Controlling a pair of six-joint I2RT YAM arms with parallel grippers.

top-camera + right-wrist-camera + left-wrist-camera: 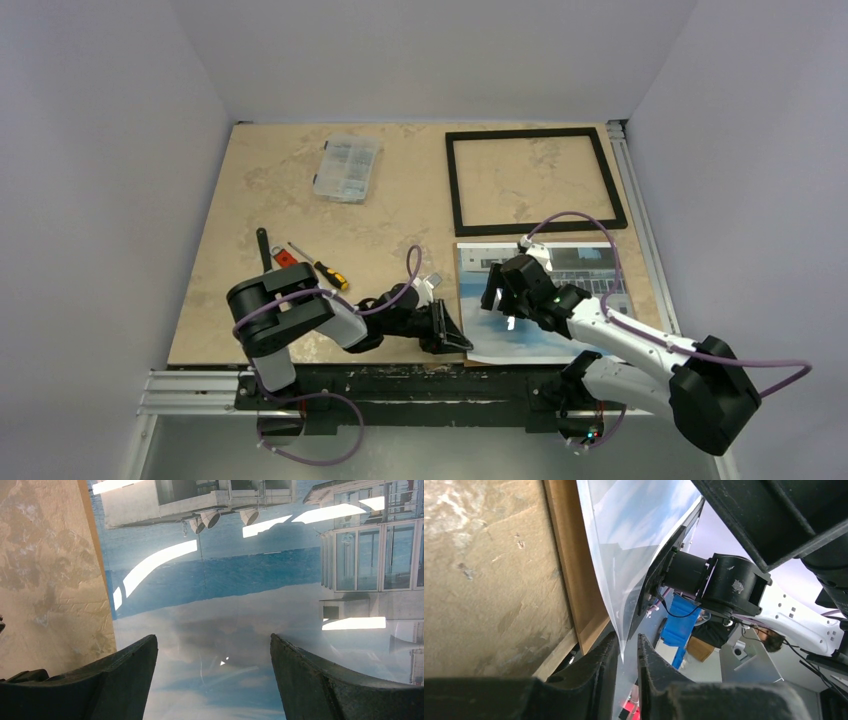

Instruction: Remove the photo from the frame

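The photo (490, 340), blue sky and a white building, lies flat on the table at the near right, outside the frame. The empty black frame (525, 134) lies behind it at the far right. My left gripper (462, 340) is low at the photo's near left corner. In the left wrist view that corner (624, 555) curls up off a brown backing panel (574, 570), and its tip sits in the narrow gap of my gripper (627, 647), not pinched. My right gripper (497, 300) hovers open over the photo (225, 570), its jaws (214, 650) wide apart and empty.
A clear plastic parts box (347, 167) sits at the far middle. A screwdriver (320, 265), a red and black tool (283, 258) and a black strip (264, 245) lie at the near left. The table's near edge and metal rail (200, 385) run below the photo.
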